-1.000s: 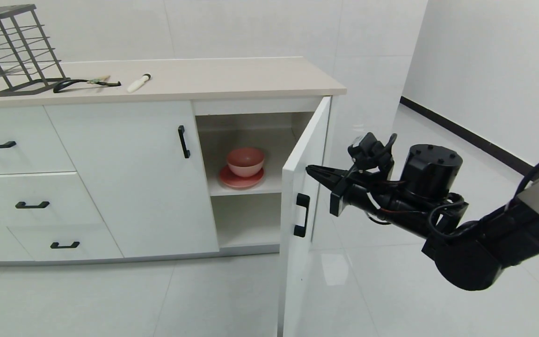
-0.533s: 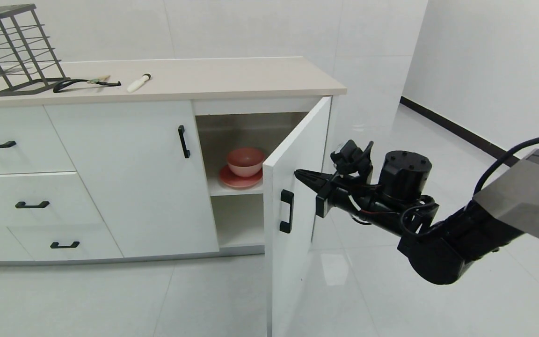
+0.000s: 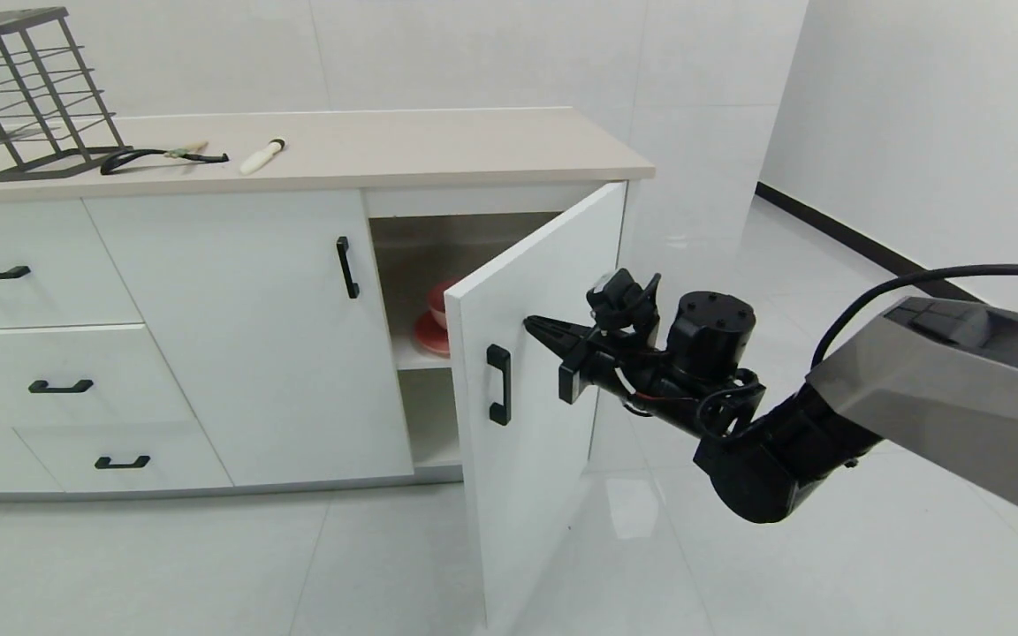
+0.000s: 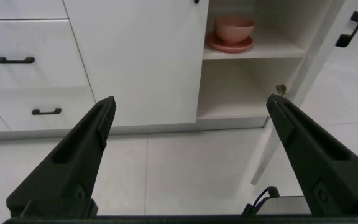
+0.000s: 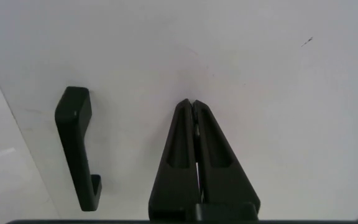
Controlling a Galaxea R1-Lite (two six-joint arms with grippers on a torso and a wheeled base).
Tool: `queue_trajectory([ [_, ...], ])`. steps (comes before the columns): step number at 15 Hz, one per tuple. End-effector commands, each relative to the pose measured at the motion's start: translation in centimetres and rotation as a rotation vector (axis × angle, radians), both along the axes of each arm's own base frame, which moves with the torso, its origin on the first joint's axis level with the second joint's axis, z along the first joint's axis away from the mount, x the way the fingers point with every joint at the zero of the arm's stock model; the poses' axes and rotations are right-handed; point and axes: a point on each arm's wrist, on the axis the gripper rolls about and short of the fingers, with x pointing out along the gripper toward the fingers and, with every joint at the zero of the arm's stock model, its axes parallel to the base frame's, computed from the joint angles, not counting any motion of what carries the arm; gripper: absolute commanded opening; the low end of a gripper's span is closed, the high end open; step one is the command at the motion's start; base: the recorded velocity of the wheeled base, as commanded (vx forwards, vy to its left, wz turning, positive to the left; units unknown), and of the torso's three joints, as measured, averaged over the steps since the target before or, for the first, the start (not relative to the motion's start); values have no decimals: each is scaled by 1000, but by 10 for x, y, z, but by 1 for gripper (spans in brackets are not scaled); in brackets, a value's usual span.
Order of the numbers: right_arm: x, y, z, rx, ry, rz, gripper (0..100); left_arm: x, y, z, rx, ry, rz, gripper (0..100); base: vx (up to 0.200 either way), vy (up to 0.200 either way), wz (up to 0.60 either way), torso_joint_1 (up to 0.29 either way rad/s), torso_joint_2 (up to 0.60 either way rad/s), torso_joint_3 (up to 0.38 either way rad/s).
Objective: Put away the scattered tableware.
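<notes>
Right jaws are pressing together with no gap between them and are gripping nothing. Their tips are touching the outer face of the cabinet door (image 3: 544, 291), just right of its one black handle (image 3: 498, 384). That door is standing partly open, with its free edge swung out towards the near side. Left jaws are hanging spread wide and empty above the floor (image 4: 166, 174), in front of the cabinet.

Two pieces of tableware are sitting inside the open compartment. One pink bowl (image 4: 234, 26) is resting on one pink plate (image 4: 229, 45) on the upper shelf (image 4: 272, 48). From the head camera the door is hiding the right part of both.

One second cabinet door (image 3: 244, 336) is standing closed to the left, with its own black handle. Three drawers are lying further left, each carrying one black handle.

On the desk (image 3: 438, 150), at its far left, one black wire rack (image 3: 27, 88) is standing. Two utensils are lying just right of it. One is a dark looped tool (image 3: 160, 156), the other a white-handled piece (image 3: 262, 157).
</notes>
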Motion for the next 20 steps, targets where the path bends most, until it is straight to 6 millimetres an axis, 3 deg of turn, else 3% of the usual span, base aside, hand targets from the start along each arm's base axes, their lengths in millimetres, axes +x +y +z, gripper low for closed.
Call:
queue_trajectory([
  [1, 11, 7, -14, 7, 0, 0, 0, 0, 0, 0, 0, 0, 0, 100, 0, 0, 0, 0, 0, 0],
  [14, 63, 37, -35, 119, -88, -42, 0, 0, 0, 0, 0, 0, 3, 100, 0, 0, 0, 0, 0, 0],
  [18, 67, 31, -23, 165, -135, -50, 0, 0, 0, 0, -2, 0, 2, 100, 0, 0, 0, 0, 0, 0],
  [20, 63, 20, -5, 172, -148, -65, 0, 0, 0, 0, -2, 0, 3, 100, 0, 0, 0, 0, 0, 0],
])
